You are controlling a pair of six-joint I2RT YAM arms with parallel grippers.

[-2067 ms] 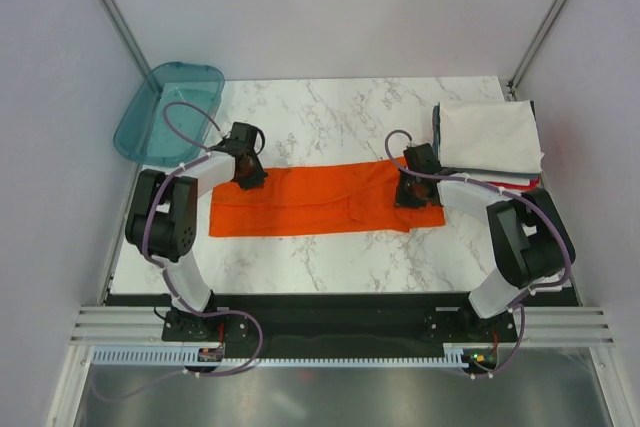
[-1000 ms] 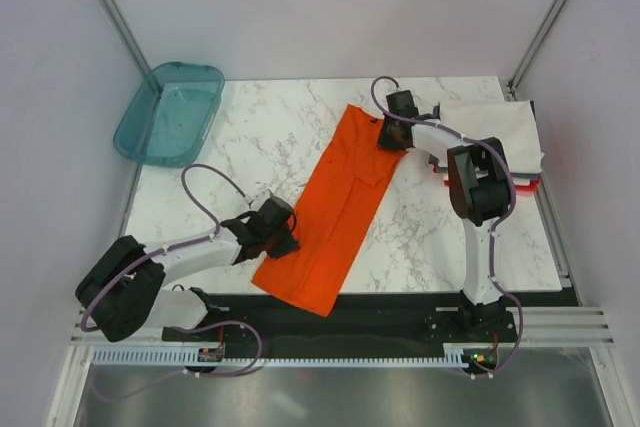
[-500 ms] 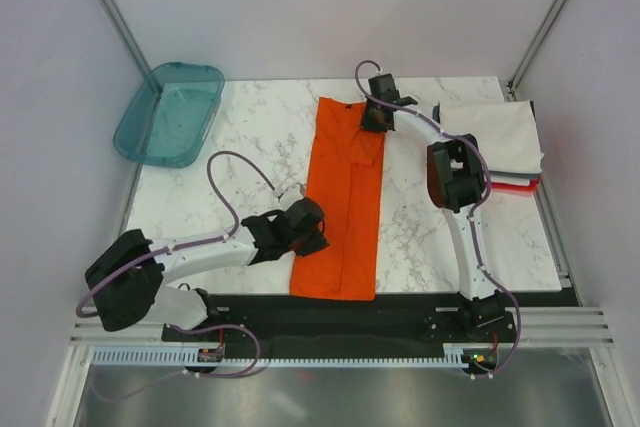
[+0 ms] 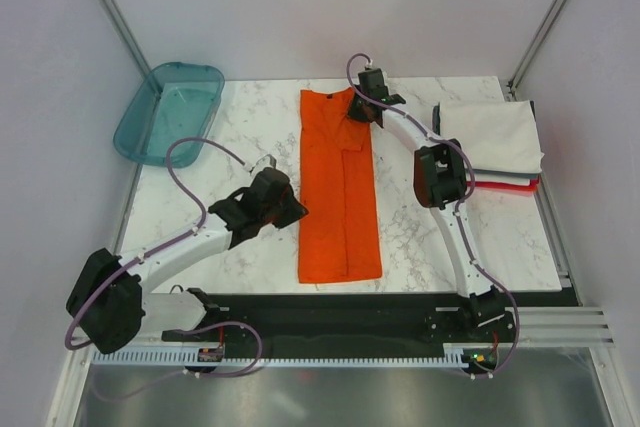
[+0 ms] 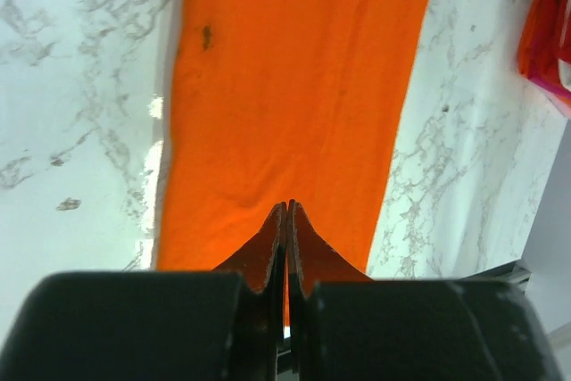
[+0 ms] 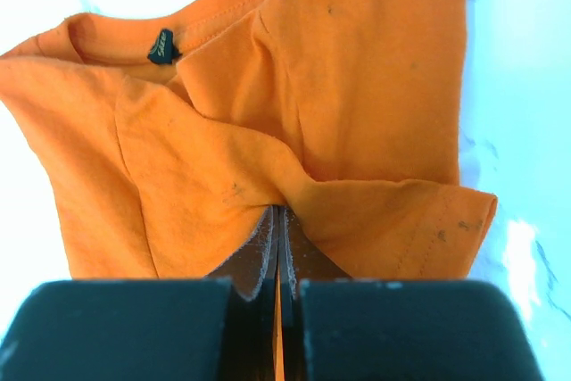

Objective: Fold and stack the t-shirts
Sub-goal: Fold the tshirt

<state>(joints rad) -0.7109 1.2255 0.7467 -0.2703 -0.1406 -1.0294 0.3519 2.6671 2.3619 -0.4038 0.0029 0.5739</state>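
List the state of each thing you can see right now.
Orange shirt: folded into a long strip, lying flat, collar at far end.
Stack: folded shirts, white on top, red beneath.
Tray: upright, at the far-left corner.
Left hand: shut, empty, raised near the shirt's left edge.
Right hand: shut on the shirt near the collar.

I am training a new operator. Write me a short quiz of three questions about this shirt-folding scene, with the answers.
1. True or false: the orange t-shirt lies spread out with both sleeves open.
2. Which colour is the top shirt of the stack at the right?
3. What does the right claw pinch? A) the orange t-shirt near its collar B) the stack C) nothing
Key: 1 false, it is folded into a long narrow strip; 2 white; 3 A.
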